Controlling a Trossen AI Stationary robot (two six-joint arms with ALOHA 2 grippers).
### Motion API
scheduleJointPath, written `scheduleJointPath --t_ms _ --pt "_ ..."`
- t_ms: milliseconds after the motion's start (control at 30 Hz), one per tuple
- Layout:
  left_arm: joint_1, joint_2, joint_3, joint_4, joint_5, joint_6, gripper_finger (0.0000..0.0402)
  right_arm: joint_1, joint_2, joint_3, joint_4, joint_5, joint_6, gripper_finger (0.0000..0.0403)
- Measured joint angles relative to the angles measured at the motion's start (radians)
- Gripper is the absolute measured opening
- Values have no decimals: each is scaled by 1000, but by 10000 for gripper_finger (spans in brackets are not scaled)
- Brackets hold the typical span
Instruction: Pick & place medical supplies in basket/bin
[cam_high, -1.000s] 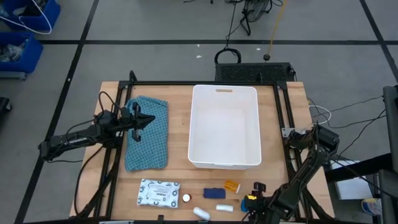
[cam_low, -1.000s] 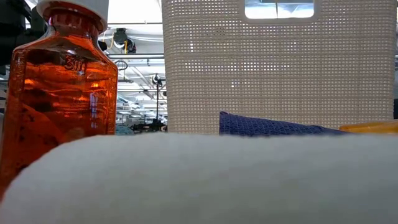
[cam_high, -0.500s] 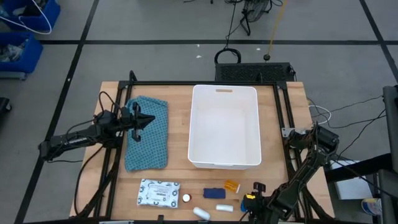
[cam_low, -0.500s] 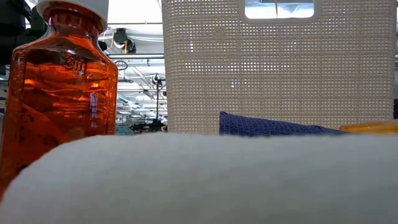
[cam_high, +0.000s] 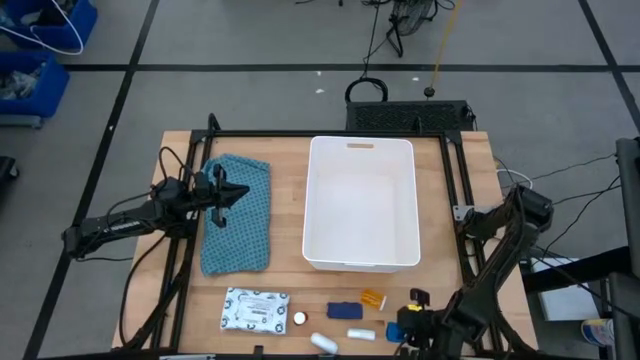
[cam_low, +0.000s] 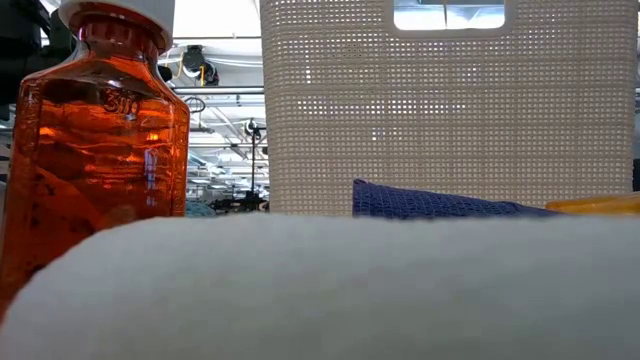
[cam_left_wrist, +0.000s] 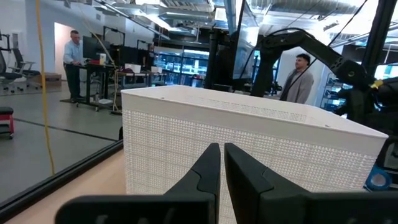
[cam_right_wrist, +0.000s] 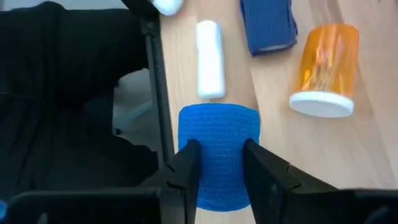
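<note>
My right gripper is part open above a blue bandage roll at the table's near right edge. Beyond it on the wood lie a white tube, a flat blue piece and an orange pill bottle on its side. A white printed packet lies near the front left. A red bottle stands upright. The white basket sits mid-table. My left gripper is shut over the teal cloth, holding nothing. My right gripper's two fingers are above the blue roll, one toward each of its opposite curved sides. The fingers come slanting down from the near side. The roll rests on the table below them, by the near edge rail.
A second white tube lies at the very front, and it fills the foreground of the low view. The black table frame runs just beside the blue roll. Bare wood lies between the cloth and the basket.
My right arm has risen at the table's near right corner, carrying its gripper up with it. The blue roll and the other items have stayed where they were.
</note>
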Motion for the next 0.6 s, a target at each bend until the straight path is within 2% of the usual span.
scheduleJointPath --t_ms 267,367,600 --pt "0 0 0 0 0 0 26 -9 -99 0 70 5 -88 92" --pt "0 0 0 1 0 1 26 -11 -149 0 103 37 -149 92" --pt "0 0 0 1 0 2 26 -15 -277 0 154 217 -346 91"
